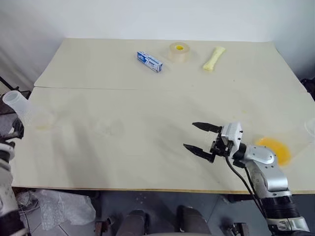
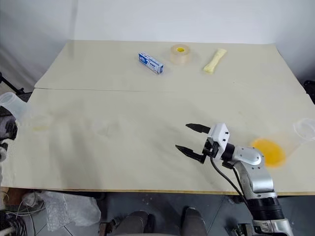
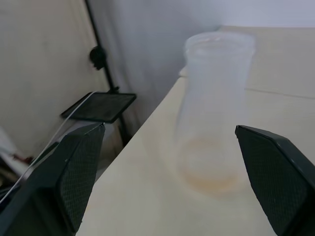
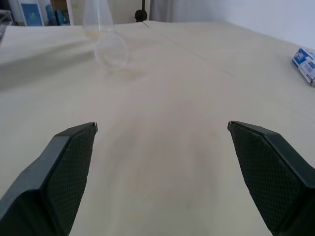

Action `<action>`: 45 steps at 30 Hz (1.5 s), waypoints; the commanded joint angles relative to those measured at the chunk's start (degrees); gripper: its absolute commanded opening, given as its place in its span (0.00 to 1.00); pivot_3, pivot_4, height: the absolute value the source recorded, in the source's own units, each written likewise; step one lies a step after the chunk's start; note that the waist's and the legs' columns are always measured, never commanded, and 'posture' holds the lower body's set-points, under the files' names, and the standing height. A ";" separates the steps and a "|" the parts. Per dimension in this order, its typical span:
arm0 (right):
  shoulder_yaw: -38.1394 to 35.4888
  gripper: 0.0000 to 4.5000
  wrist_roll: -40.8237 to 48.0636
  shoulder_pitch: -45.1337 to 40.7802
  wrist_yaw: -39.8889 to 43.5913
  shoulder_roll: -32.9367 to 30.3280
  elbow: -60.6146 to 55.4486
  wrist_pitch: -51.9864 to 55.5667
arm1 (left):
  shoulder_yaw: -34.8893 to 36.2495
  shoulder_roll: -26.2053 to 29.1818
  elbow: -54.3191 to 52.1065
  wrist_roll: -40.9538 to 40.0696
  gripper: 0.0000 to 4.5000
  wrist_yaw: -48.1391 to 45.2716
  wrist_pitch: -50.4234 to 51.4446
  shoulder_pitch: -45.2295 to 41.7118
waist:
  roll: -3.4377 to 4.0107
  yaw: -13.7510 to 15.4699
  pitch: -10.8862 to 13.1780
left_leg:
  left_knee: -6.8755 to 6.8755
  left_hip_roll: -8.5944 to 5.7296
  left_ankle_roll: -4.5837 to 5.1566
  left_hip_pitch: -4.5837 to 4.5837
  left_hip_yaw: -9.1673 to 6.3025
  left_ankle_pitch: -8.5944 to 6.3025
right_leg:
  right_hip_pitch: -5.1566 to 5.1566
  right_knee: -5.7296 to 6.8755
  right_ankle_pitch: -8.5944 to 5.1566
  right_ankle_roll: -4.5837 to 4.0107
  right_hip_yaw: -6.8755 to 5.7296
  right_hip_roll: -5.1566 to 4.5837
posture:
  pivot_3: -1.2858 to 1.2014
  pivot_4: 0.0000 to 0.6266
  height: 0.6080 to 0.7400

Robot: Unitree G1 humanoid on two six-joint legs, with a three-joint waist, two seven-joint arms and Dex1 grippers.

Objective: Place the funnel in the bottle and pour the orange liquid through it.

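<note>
The bottle (image 1: 29, 112), a clear flask with a faint orange trace at its base, stands at the table's left edge. In the left wrist view it (image 3: 216, 113) stands just ahead of my left gripper (image 3: 169, 129), whose fingers are open and apart from it. The funnel (image 4: 111, 51) lies on the table left of centre, barely visible (image 1: 109, 129). The orange liquid (image 1: 273, 149) sits in a second clear flask (image 2: 304, 130) at the table's right edge. My right gripper (image 1: 189, 134) hovers open and empty over the table, left of that flask, pointing toward the funnel.
A blue-and-white box (image 1: 149, 61), a tape roll (image 1: 179, 51) and a pale yellow packet (image 1: 214, 58) lie at the far side of the table (image 1: 147, 103). A black stand (image 3: 101, 59) rises beyond the left edge. Crumpled plastic wrap (image 1: 64, 206) lies on the floor.
</note>
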 commanded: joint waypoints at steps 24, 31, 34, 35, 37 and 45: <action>-2.99 1.00 2.06 4.00 -5.57 -1.58 -11.92 3.13 | -10.09 8.76 35.76 5.80 0.55 -9.27 -16.33 -24.65 | -0.15 -0.69 0.04 | 0.09 -0.03 0.01 0.01 0.09 -0.01 | -0.11 0.36 0.01 0.03 -0.69 -0.08 | 0.52 0.24 1.00; -5.58 1.00 3.45 3.71 -5.87 -3.43 -12.18 4.59 | -14.85 7.46 30.50 2.74 0.54 -19.85 -11.75 -31.82 | -0.53 0.16 0.21 | 0.17 -0.03 0.04 -0.04 0.05 0.02 | -0.10 0.40 0.01 0.03 -0.78 -0.09 | 0.52 0.24 1.00; -7.00 1.00 3.34 3.60 -5.47 -4.51 -11.52 4.37 | -19.08 4.53 31.93 1.66 0.54 -28.84 -13.59 -38.08 | -0.55 0.40 0.20 | 0.22 -0.13 0.07 -0.04 0.03 0.03 | -0.06 0.42 0.02 0.04 -0.77 -0.19 | 0.52 0.24 1.00; -7.44 1.00 3.33 3.66 -5.67 -4.75 -11.53 4.36 | -20.70 3.53 32.67 1.80 0.54 -31.84 -14.16 -40.15 | -0.55 0.40 0.20 | 0.22 -0.17 0.09 -0.05 0.01 0.04 | -0.05 0.42 0.03 0.05 -0.78 -0.21 | 0.52 0.24 1.00; -8.19 1.00 3.62 4.18 -6.14 -5.03 -12.22 4.71 | -23.33 1.00 34.40 2.28 0.54 -35.29 -13.93 -44.18 | -0.56 0.36 0.20 | 0.22 -0.24 0.10 -0.06 0.01 0.04 | -0.05 0.42 0.04 0.07 -0.78 -0.22 | 0.52 0.24 1.00; -11.07 1.00 3.98 9.72 -9.07 -5.26 -18.23 5.97 | -34.28 -10.92 37.54 2.59 0.54 -55.94 -14.25 -53.86 | -0.59 -0.32 0.22 | 0.17 -0.38 0.13 -0.17 0.16 0.05 | -0.16 0.40 0.04 0.09 -0.90 -0.17 | 0.52 0.24 1.00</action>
